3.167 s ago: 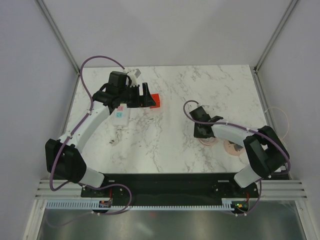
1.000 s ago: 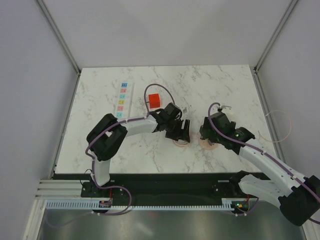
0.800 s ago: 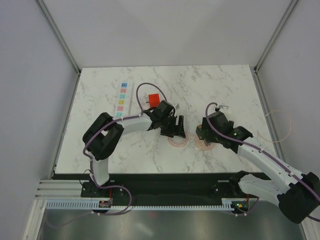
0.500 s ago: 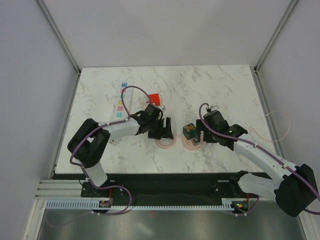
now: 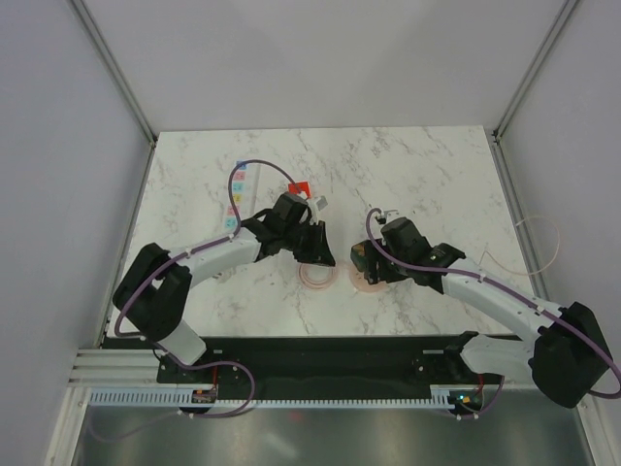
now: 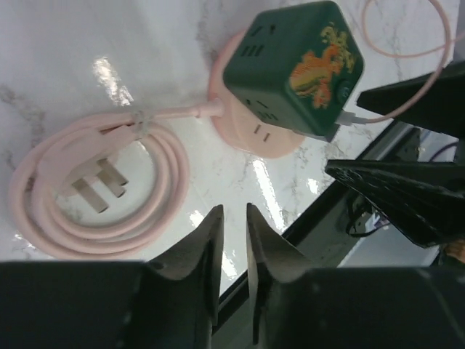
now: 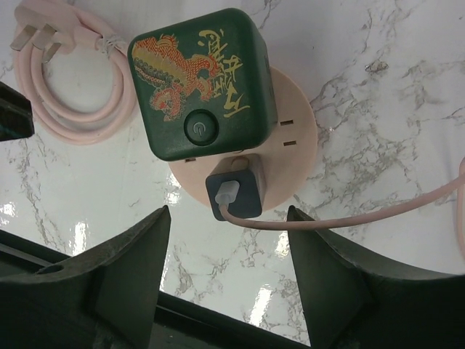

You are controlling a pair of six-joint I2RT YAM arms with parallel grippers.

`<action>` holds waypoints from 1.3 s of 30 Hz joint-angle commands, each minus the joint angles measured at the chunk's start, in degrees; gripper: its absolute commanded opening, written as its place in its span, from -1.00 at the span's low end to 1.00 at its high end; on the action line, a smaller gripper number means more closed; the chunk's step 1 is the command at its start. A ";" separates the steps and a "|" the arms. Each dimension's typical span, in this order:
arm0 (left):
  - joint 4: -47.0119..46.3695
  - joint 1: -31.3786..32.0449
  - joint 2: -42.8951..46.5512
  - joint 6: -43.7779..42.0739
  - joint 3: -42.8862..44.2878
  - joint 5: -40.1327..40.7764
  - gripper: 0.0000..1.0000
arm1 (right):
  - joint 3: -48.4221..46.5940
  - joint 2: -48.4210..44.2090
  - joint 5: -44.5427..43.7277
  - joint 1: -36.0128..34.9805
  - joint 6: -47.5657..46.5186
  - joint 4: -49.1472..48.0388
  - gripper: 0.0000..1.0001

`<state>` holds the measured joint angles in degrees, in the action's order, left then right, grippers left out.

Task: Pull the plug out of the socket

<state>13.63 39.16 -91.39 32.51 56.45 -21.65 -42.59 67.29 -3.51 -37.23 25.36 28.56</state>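
Note:
The red-orange plug (image 5: 298, 188) lies on the marble just behind my left arm, apart from the white pill organizer (image 5: 236, 194) at the left, which the arm and a purple cable partly cover. Neither shows in the wrist views. My left gripper (image 5: 313, 250) (image 6: 234, 208) hovers over a coiled pink cord (image 6: 94, 189), its jaws nearly together with nothing between them. My right gripper (image 5: 369, 264) (image 7: 227, 212) is open, with one finger on each side of a grey adapter (image 7: 236, 193) under a dark green cube (image 7: 203, 80). It touches nothing.
The green cube (image 6: 294, 69) sits on a round pink base (image 7: 296, 138) near the table's middle front. A thin pink cable (image 5: 524, 257) runs from the adapter off the right edge. The black front rail (image 5: 330, 351) runs along the table's front edge.
Both grippers have moved left. The green cube, its pink base and the coil have shifted left with them. My left jaws have closed to a thin gap and my right jaws have narrowed somewhat.

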 commanded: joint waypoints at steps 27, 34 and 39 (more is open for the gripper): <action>-23.21 6.19 -17.23 14.60 2.01 -11.05 -0.96 | 2.69 4.61 -1.59 -0.47 -2.25 -6.93 -0.10; -23.30 6.28 -17.94 14.16 0.68 -9.73 -0.96 | 3.39 4.78 -2.20 -0.56 -2.34 -7.11 0.20; -23.47 6.37 -18.56 14.07 0.60 -9.46 -0.96 | 3.13 4.78 -2.99 -0.56 -2.16 -7.29 0.17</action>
<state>-8.10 45.12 -109.10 45.63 57.69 -32.67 -39.51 72.07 -4.84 -37.65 23.70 22.70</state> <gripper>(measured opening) 0.027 0.589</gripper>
